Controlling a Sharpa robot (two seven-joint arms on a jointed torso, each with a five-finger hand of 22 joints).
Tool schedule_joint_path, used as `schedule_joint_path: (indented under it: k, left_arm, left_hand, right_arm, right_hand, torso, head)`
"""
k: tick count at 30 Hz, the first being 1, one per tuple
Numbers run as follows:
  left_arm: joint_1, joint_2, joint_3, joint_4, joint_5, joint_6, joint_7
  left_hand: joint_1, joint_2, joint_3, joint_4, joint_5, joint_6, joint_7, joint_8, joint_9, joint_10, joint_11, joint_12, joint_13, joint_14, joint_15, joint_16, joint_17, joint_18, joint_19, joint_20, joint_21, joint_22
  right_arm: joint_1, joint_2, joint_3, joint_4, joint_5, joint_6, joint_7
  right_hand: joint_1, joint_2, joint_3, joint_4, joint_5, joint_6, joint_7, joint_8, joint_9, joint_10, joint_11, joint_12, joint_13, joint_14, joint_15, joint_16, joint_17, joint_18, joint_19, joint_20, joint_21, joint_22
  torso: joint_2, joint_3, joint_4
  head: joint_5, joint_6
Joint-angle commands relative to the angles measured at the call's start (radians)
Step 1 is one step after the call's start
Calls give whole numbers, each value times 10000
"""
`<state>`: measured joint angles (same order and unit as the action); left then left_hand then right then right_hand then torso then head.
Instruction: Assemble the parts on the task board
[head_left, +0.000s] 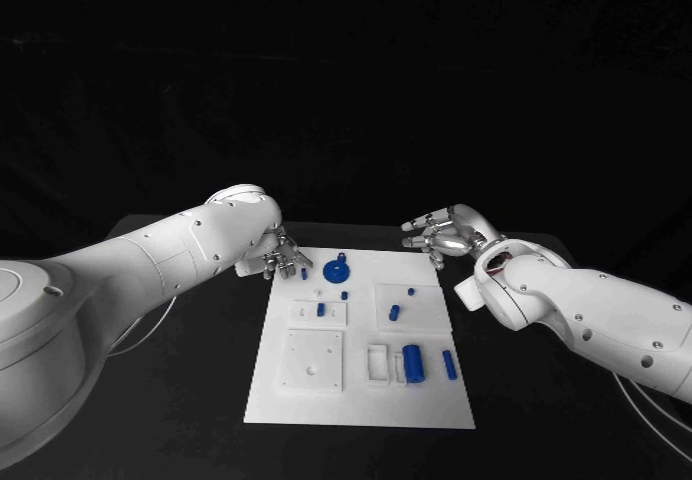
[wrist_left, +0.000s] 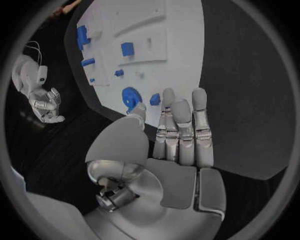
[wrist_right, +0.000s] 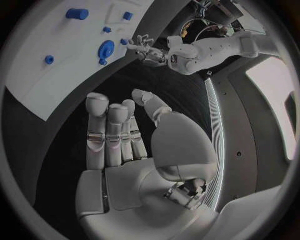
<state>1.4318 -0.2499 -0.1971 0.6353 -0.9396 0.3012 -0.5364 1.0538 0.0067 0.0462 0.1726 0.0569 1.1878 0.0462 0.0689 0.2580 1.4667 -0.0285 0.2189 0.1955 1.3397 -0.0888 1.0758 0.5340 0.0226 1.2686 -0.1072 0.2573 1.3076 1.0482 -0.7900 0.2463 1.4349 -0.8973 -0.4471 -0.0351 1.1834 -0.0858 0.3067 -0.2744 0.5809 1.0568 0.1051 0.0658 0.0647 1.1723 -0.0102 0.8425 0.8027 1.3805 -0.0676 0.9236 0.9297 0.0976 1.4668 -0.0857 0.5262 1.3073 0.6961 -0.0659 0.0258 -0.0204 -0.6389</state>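
Observation:
The white task board (head_left: 361, 395) lies in the middle of the black table. On it are a round blue disc (head_left: 336, 271), a small blue piece (head_left: 304, 272) beside it, short pegs (head_left: 320, 309) (head_left: 394, 313), a blue cylinder (head_left: 414, 362) and a blue bar (head_left: 450, 365). My left hand (head_left: 281, 258) hovers at the board's far left corner, fingers straight and empty (wrist_left: 181, 135), close to the small blue piece (wrist_left: 155, 99) and the disc (wrist_left: 130, 97). My right hand (head_left: 450, 235) hangs off the far right corner, fingers apart and empty (wrist_right: 122, 135).
Raised white blocks (head_left: 313, 360) (head_left: 381, 365) stand on the board's near half. Black table (head_left: 548, 420) surrounds the board. The right wrist view shows the board (wrist_right: 56, 75), the disc (wrist_right: 106, 49) and my left hand (wrist_right: 147, 50) beyond.

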Motion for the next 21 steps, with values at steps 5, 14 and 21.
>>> schedule_joint_path:
  k: [5, 14, 21]
  left_arm:
    - [-2, 24, 7, 57, 149, -191, 164]
    - [-3, 114, 7, -27, 157, 62, 105]
    - [-27, 180, 5, -74, 158, 145, 99]
  left_hand:
    - [8, 141, -68, -27, -17, -48, 5, -10, 18, 145, 33, 67, 11, -22, 19, 54, -10, -64, 23, -1, 70, 204]
    - [317, 384, -88, -582, 387, -81, 16, -16, -3, 122, 35, 55, -3, -41, 22, 70, -37, -61, -15, 5, 112, 200]
    - [399, 446, -46, -720, 1076, -138, 17, -15, -51, 130, 28, 60, -6, -41, 18, 106, -27, -63, -17, 1, 133, 202]
  right_arm:
    - [-1, 14, 8, -2, -32, 129, 44]
    - [-2, 46, 9, -15, -31, 126, 29]
    - [3, 62, 17, -12, -30, 118, 12]
  right_hand:
    - [-47, -33, -65, -17, 20, 21, 24, -39, -12, 45, -20, -54, -9, 7, -87, -52, -8, 60, 231, -89, -37, 562]
    - [-56, -25, -33, -10, 27, 24, 25, -40, -12, 47, -20, -56, -13, 8, -88, -52, -11, 58, 234, -90, -30, 565]
    - [-56, -25, -33, -10, 27, 24, 25, -40, -12, 47, -20, -56, -13, 8, -88, -52, -11, 58, 234, -90, -30, 565]
  torso:
    - [12, 14, -6]
    - [21, 5, -16]
    - [16, 6, 0]
  head:
    - [-7, -3]
    - [-32, -12]
    - [-47, -22]
